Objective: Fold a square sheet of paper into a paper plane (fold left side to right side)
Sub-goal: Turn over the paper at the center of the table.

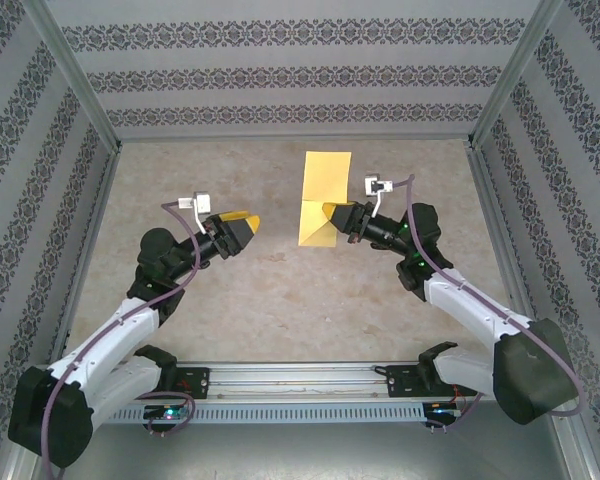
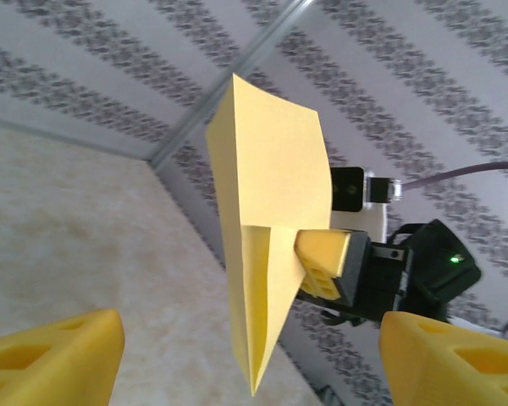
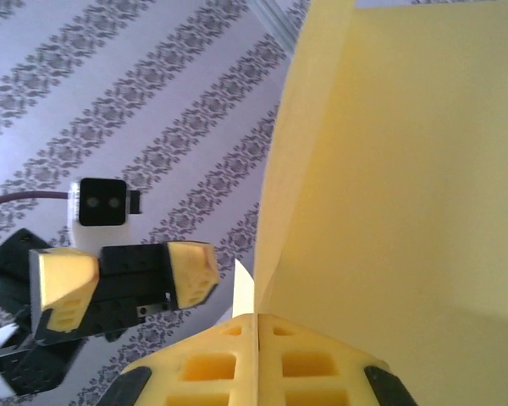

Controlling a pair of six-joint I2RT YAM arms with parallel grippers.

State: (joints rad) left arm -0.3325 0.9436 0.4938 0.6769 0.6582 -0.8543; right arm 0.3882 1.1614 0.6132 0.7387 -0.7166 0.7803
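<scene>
Here, the right gripper (image 1: 333, 218) is closed, its two yellow fingers (image 3: 256, 355) pressed flat together on the square sheet of paper (image 1: 323, 190), which it pinches at the sheet's right edge, just below the middle. From above, the sheet reads as a narrow yellow rectangle right of centre over the far half of the table (image 1: 280, 300), its long side running away from the arms, with a smaller flap doubled over beside the grip. The left wrist view shows the same sheet (image 2: 271, 194) held up on edge, gently bowed, its lower end narrowing to a point and a triangular fold lying against the gripping finger (image 2: 326, 262). The left gripper (image 1: 252, 235) stands with its jaws wide and nothing between them, near the table's middle, aimed toward the sheet but well apart from it. From the right wrist, its two fingers (image 3: 63, 283) are seen pressed together. Walls (image 1: 280, 75) papered in patterned grey stripes enclose the table on three sides.
</scene>
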